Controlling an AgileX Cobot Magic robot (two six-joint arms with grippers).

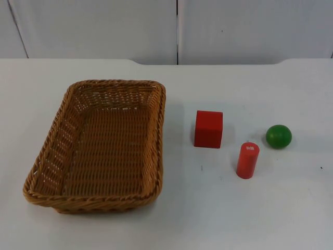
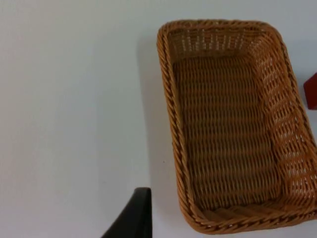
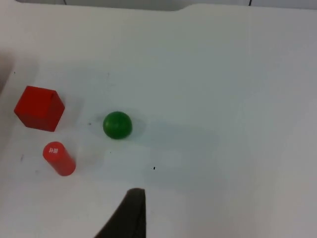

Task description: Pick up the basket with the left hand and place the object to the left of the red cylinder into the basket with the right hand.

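Note:
An empty brown wicker basket (image 1: pixel 109 151) (image 2: pixel 228 129) rests on the left half of the white table. A red cube (image 1: pixel 208 128) (image 3: pixel 39 108) lies to its right, and its edge (image 2: pixel 312 91) peeks in past the basket's rim. The red cylinder (image 1: pixel 247 160) (image 3: pixel 59 158) stands right of the cube and a little nearer the front. A green ball (image 1: pixel 279 136) (image 3: pixel 117 125) sits right of the cylinder. My left gripper (image 2: pixel 133 218) hangs above bare table beside the basket's long side, apart from it. My right gripper (image 3: pixel 126 215) hovers over bare table, well off from the ball and cylinder.
The grey partition wall (image 1: pixel 177 31) closes off the table's far edge. White table top (image 1: pixel 270 219) stretches in front of and to the right of the three small objects.

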